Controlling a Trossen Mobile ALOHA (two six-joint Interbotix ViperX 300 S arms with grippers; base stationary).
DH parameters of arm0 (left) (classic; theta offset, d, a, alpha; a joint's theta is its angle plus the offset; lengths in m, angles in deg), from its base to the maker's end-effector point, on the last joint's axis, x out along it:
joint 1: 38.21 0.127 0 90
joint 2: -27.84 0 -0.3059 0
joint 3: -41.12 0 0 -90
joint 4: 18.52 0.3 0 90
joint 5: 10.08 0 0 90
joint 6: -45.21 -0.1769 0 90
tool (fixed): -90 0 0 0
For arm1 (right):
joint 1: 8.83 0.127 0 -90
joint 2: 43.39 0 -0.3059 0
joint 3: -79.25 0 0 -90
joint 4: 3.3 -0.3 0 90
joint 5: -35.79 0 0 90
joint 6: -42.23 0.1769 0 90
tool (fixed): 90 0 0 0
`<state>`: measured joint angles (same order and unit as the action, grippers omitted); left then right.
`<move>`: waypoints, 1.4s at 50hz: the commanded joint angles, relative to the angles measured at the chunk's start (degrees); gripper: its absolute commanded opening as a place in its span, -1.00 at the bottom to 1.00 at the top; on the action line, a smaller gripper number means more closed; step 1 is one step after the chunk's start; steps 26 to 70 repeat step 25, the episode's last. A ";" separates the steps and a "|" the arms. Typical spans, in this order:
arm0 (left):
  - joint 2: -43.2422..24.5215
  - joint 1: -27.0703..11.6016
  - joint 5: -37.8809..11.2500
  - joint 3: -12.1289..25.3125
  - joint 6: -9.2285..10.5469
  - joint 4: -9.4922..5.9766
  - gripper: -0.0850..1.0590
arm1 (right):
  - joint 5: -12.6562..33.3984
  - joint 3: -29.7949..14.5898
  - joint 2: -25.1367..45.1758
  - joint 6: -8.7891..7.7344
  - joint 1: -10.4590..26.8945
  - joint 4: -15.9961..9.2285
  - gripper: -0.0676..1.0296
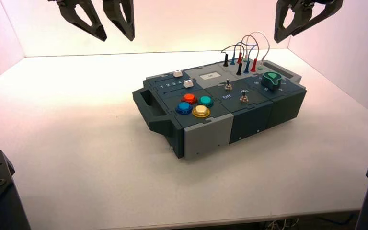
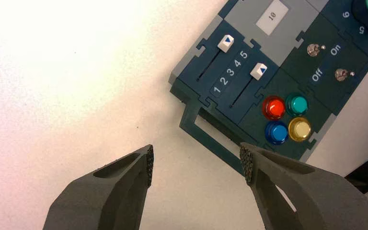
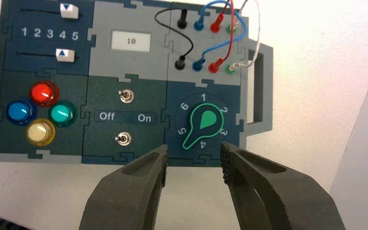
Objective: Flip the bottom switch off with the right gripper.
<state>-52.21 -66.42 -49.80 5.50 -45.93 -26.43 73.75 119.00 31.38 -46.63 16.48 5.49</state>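
Silver and tiny, the bottom switch (image 3: 122, 139) sat below the "Off/On" label, untouched. Your right gripper (image 3: 194, 162) hung high above the box (image 1: 206, 136), fingers wide; you needed to descend and narrow them first.

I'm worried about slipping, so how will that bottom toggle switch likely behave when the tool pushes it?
The bottom switch is a tiny bare-metal lever, so it is probably stiff and slick. Held by a nut, it likely pivots, not bends. The open right tool could easily glance off.
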 commanded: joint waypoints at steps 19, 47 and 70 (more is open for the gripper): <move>0.09 0.26 1.58 -0.62 -0.79 0.00 0.76 | -0.62 -1.14 0.44 0.62 -0.26 -0.44 0.18; 0.26 0.35 1.49 -0.62 -0.97 0.09 0.76 | -0.70 -1.23 0.35 0.62 -0.26 -0.53 0.18; 0.26 0.35 1.49 -0.62 -0.97 0.09 0.76 | -0.70 -1.23 0.35 0.62 -0.26 -0.53 0.18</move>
